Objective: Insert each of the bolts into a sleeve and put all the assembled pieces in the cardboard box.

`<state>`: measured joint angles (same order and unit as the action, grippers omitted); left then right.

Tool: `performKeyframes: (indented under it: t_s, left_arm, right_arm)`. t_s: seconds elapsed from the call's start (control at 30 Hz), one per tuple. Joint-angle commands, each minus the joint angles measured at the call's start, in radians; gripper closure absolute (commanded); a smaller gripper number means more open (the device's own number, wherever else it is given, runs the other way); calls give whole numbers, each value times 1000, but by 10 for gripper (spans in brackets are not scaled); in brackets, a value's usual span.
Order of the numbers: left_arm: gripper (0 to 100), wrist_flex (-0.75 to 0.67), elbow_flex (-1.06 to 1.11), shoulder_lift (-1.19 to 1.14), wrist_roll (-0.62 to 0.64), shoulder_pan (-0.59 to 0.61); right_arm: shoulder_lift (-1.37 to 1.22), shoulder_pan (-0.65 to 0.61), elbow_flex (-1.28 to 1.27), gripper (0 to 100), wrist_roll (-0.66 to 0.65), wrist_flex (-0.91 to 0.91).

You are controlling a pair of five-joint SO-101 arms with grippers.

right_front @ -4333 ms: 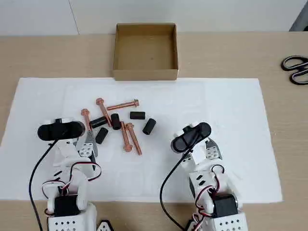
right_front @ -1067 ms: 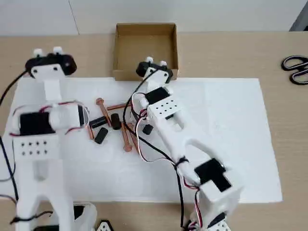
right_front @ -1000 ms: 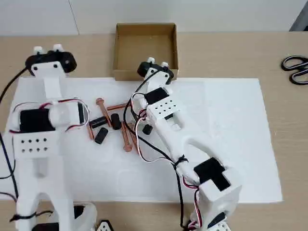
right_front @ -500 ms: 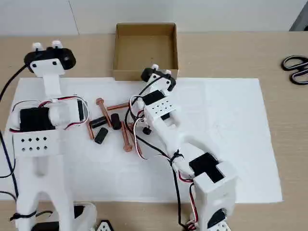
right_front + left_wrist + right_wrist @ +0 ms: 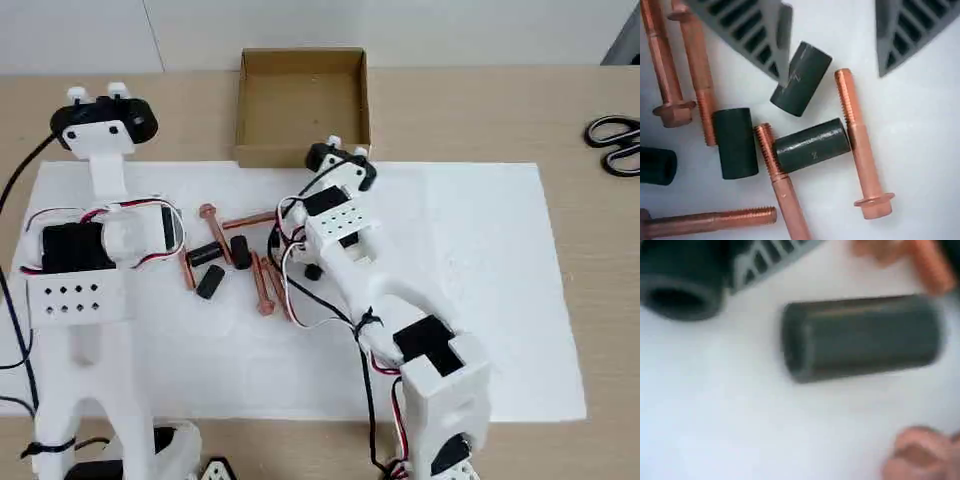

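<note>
Left wrist view — jaws apart above sleeves [image 5: 811, 145], bolts [image 5: 859, 145]; high view — cardboard box [image 5: 303, 155].

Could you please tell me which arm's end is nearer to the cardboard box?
Right. The right arm ends just before the front wall of the cardboard box, near one corner. The left arm ends well off to the side of it.

Loose scatter here: copper-coloured metal bolts [image 5: 858, 145] and short black cylindrical sleeves [image 5: 812, 145] lie in a single layer, white paper showing between many of them. The white right arm [image 5: 335, 220] hangs over the scatter's right side. Bare white paper sheet [image 5: 480, 260] stretches wide beyond it; the brown cardboard box [image 5: 303, 155] stands open-topped.
</note>
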<state>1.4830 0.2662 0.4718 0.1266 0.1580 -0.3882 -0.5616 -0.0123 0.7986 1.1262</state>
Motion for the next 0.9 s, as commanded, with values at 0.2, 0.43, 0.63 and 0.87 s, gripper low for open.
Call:
performKeyframes:
  t_s: [0.2, 0.43, 0.63, 0.87]
  left_arm:
    - [885, 58, -51, 8, 5, -5]
    - [885, 126, -194, -55, 63, -63]
    - [885, 152, -355, -301, 304, -61]
    - [885, 270, -585, -628, 330, -63]
  right_arm:
    - [104, 65, 77, 995, -40, 166]
    - [387, 48, 167, 995, -127, 337]
    - [541, -65, 118, 995, -471, 466]
    - [581, 50, -66, 994, -471, 437]
